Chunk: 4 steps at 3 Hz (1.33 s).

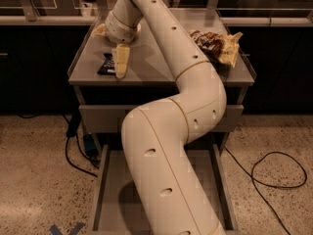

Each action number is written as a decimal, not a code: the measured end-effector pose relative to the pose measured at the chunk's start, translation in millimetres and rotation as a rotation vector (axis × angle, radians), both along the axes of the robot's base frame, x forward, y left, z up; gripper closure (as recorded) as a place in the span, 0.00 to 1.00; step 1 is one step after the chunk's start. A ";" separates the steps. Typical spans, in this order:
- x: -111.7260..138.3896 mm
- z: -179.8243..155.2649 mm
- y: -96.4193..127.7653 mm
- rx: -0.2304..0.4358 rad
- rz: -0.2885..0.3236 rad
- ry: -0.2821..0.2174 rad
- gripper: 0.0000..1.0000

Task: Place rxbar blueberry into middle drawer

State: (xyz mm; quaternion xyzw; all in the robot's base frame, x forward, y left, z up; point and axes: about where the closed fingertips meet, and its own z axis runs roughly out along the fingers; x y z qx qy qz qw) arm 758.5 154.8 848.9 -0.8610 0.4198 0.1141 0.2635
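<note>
The rxbar blueberry, a small dark navy bar, lies flat on the grey cabinet top near its front left edge. My gripper points down at the cabinet top, right beside the bar on its right side, close to touching it. My cream arm sweeps from the bottom of the view up over the cabinet and hides much of the top's middle. Below the closed upper drawer front, an open drawer is pulled out toward me, partly covered by the arm.
A crinkled brown-and-yellow chip bag lies at the right of the cabinet top. A pale item sits behind the gripper. Cables run over the speckled floor on the left and right.
</note>
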 end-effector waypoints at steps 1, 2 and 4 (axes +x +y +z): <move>-11.3 -34.6 20.1 -0.012 0.049 0.086 0.00; -11.3 -34.6 20.1 -0.012 0.049 0.086 0.00; -7.7 4.3 16.3 -0.030 -0.013 0.020 0.00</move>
